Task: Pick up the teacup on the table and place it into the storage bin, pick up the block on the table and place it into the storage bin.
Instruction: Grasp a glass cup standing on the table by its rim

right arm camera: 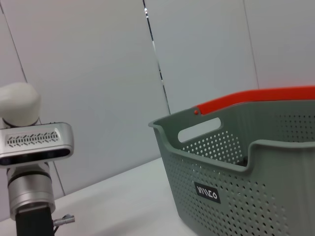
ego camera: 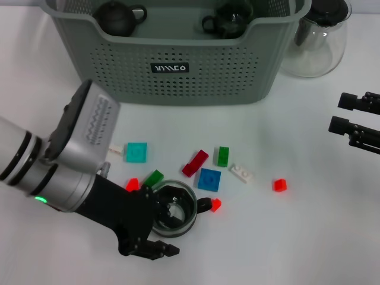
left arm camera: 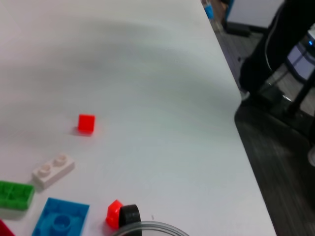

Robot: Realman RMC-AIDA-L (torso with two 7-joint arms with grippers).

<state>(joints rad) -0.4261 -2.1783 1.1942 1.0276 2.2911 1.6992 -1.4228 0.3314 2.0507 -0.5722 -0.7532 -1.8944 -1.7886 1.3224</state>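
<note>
Head view: left gripper (ego camera: 159, 228) lowered over glass teacup (ego camera: 174, 209) at near table (ego camera: 309, 237) edge, among scattered blocks. Fingers (ego camera: 163, 250) seen spread around cup wall, apparently not yet clamped; inner finger partly hidden. Step judged: teacup pickup, first of two. Next required: closing on wall, lift, carry to storage bin (ego camera: 178, 71) at far side. Right gripper (ego camera: 334, 114) parked at right edge, jaws apart.

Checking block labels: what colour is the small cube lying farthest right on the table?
Red cube, clearest in the head view.
</note>
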